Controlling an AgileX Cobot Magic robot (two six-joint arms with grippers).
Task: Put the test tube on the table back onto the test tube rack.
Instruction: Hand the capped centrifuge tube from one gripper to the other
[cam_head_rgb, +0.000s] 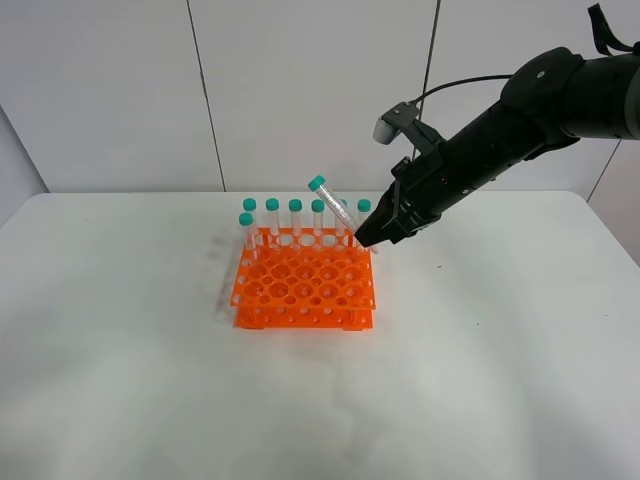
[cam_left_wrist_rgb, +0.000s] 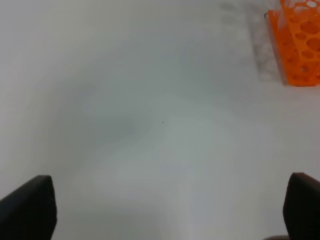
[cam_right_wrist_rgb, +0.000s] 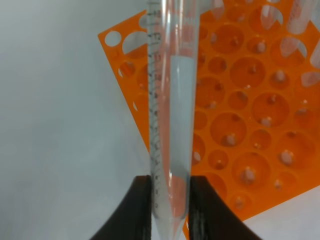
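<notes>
My right gripper (cam_head_rgb: 374, 232) is shut on the test tube (cam_head_rgb: 338, 212) near its pointed tip. It holds the tube tilted, teal cap up and to the left, above the back right corner of the orange test tube rack (cam_head_rgb: 300, 290). In the right wrist view the tube (cam_right_wrist_rgb: 172, 100) stands between the two black fingers (cam_right_wrist_rgb: 141, 205), with the rack's holes (cam_right_wrist_rgb: 245, 100) below. Several other teal-capped tubes (cam_head_rgb: 272, 215) stand along the rack's back row. My left gripper (cam_left_wrist_rgb: 167, 207) is open and empty above the white table (cam_left_wrist_rgb: 150, 125), and it is out of the exterior view.
The white table (cam_head_rgb: 120, 380) stretches wide around the rack. A corner of the rack (cam_left_wrist_rgb: 300, 45) shows far from the left gripper. A white panelled wall (cam_head_rgb: 300, 80) stands behind the table.
</notes>
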